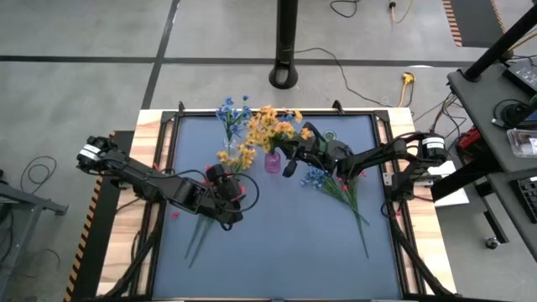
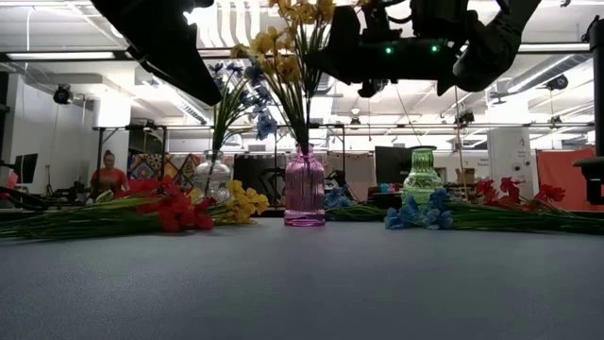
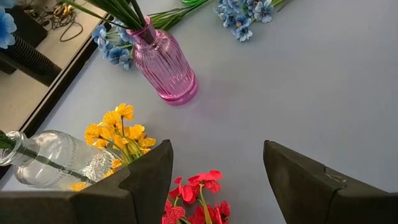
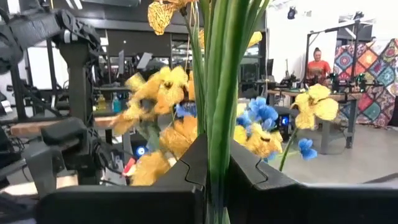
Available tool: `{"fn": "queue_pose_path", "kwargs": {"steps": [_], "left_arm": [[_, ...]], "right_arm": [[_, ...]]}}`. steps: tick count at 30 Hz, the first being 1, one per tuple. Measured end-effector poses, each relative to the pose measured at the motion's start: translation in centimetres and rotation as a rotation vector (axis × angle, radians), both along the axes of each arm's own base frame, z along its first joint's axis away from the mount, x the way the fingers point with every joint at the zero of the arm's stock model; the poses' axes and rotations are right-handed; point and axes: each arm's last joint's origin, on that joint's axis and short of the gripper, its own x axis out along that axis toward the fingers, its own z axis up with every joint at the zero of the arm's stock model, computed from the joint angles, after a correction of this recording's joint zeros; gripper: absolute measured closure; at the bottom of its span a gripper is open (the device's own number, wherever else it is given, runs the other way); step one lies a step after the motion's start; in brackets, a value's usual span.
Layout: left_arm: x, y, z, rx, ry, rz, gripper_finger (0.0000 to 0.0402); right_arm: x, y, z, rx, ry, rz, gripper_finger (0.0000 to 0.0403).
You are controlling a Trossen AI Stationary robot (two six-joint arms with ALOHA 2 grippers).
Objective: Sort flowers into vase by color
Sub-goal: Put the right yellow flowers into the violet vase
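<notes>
Your right gripper sits upper centre of the high view, just right of the pink vase, fingers pinched tight on green stems of the yellow-orange flowers standing in that vase; in the low view the stems drop upright into the pink vase neck, centre frame. Your left gripper hovers left of centre in the high view, fingers spread fairly wide, nothing between them, above loose red flowers lying on the bench. 1 loose yellow sprig lies just beside the clear vase, lower left of the left wrist view. Blue flowers stand in the clear vase at upper left of the bench. 1 more bunch of blue flowers lies flat right of centre, long stems running toward the lower right; red blooms lie nearby, right side of the low view. Green vase stands right of the pink one in the low view; cannot tell if anything is in it. A person in an orange top shows in the room, upper right of the right wrist view.
</notes>
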Motion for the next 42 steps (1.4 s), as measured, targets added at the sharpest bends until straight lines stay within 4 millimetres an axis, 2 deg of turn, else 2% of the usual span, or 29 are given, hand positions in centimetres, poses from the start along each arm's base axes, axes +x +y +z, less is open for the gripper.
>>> {"fn": "queue_pose_path", "kwargs": {"steps": [19, 42], "left_arm": [[0.1, 0.0, -0.2, 0.038, -0.003, 0.022, 0.0169], [0.2, 0.1, -0.2, 0.031, -0.015, 0.040, 0.0169]], "right_arm": [[0.2, 0.0, -1.5, 0.012, 0.162, -0.002, 0.0381], [0.2, 0.0, -2.4, 0.009, 0.273, -0.004, 0.0380]]}}
